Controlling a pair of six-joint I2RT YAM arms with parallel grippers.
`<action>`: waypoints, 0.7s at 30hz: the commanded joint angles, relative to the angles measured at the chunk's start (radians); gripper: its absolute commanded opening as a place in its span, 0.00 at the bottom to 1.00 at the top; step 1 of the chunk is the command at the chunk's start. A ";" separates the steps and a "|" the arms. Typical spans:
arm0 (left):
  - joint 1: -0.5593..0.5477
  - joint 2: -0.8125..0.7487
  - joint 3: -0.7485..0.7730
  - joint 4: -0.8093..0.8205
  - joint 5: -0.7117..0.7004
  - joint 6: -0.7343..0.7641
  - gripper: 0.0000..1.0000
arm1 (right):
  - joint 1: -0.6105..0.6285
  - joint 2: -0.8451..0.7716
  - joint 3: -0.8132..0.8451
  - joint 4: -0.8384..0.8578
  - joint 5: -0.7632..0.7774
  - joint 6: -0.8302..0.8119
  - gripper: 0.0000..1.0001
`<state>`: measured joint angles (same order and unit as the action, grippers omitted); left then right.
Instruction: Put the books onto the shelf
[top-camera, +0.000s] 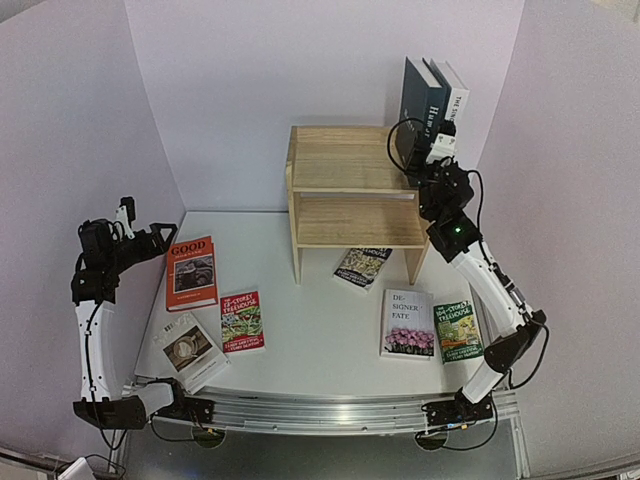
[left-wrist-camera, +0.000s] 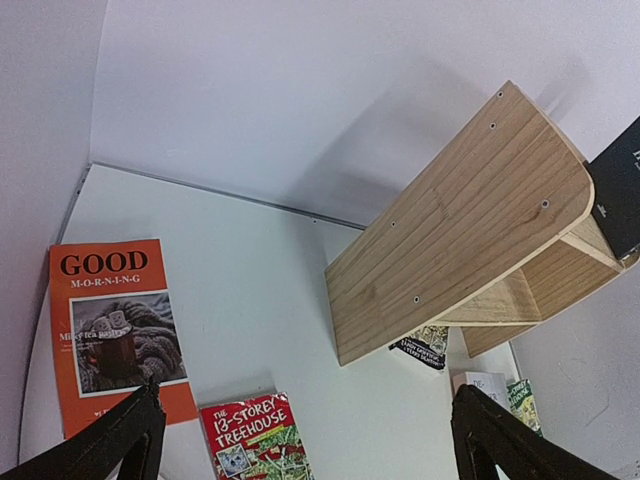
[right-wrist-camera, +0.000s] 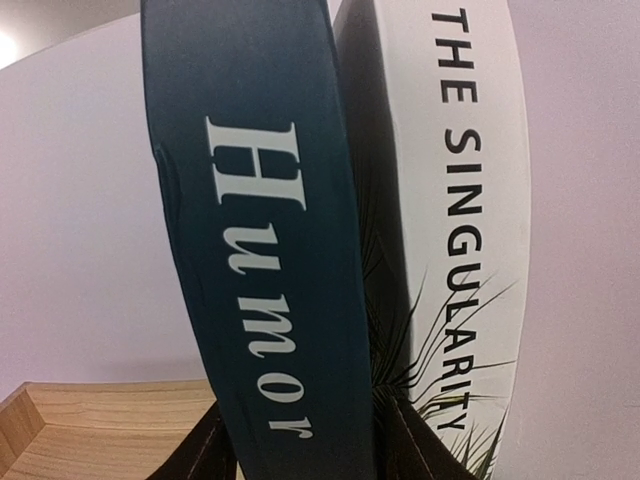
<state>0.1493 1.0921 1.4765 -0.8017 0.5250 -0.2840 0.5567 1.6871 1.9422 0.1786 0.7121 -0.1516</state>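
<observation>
Teal book (right-wrist-camera: 270, 250), glossy spine, upright w/ white book (right-wrist-camera: 450, 200) atop grained-wood shelf (top-camera: 340, 160).

Shelf (top-camera: 350, 190), top tier: we find the left stretch bare. The right end is blocked by the upright dark teal book (top-camera: 420, 105) and the white book (top-camera: 455, 100) beside it, with the right hand (top-camera: 430, 150) clamped round the teal spine. The lower tier is open from the front. Counter (top-camera: 320, 325) — a bare lane runs down the middle, between the red book (top-camera: 242, 320) and the flowered book (top-camera: 408, 323).
</observation>
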 joint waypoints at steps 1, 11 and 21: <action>-0.004 -0.015 -0.001 0.041 0.020 0.011 1.00 | 0.008 -0.025 -0.005 0.084 0.043 0.012 0.48; -0.002 -0.013 -0.004 0.047 0.028 0.010 1.00 | 0.015 -0.027 -0.017 0.112 0.047 0.011 0.54; -0.002 -0.014 -0.016 0.050 0.049 0.010 1.00 | 0.035 -0.041 -0.038 0.126 0.052 0.010 0.53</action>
<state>0.1493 1.0923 1.4715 -0.7986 0.5492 -0.2840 0.5797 1.6863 1.9235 0.2539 0.7353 -0.1501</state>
